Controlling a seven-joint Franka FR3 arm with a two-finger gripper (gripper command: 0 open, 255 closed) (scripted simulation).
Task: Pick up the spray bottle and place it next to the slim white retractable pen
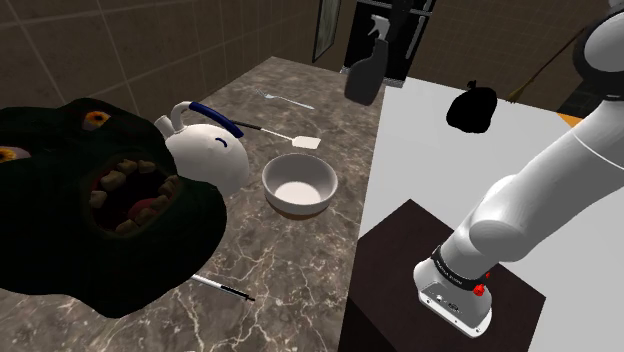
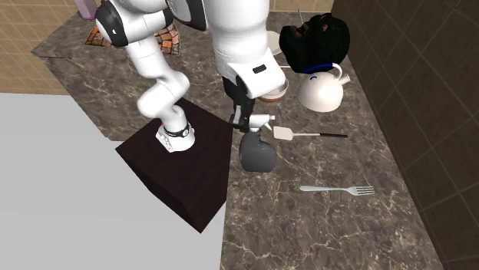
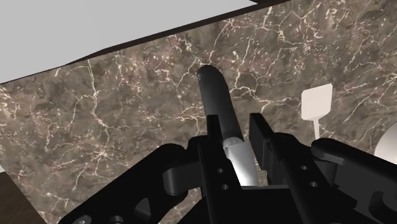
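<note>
The black gripper (image 3: 235,133) pinched the grey spray bottle (image 2: 258,152) by its top at the marble counter's (image 2: 330,222) edge. A white bowl (image 1: 298,185) sat empty beside a white kettle (image 1: 212,152).

Countertop (image 1: 300,250): dark brown marble with white veins, seen across the lower left and centre of the shoulder view. It is bounded at the upper left by a tan tiled wall (image 1: 150,40). A flat light grey floor (image 1: 430,140) is seen right of the counter edge. A dark panel (image 1: 400,35) is seen at top centre; type not determined. In the second exterior view, a dark brown tiled wall (image 2: 414,84) is seen along the right and tan tiling (image 2: 31,23) at the upper left. Lighting is dim and even.
</note>
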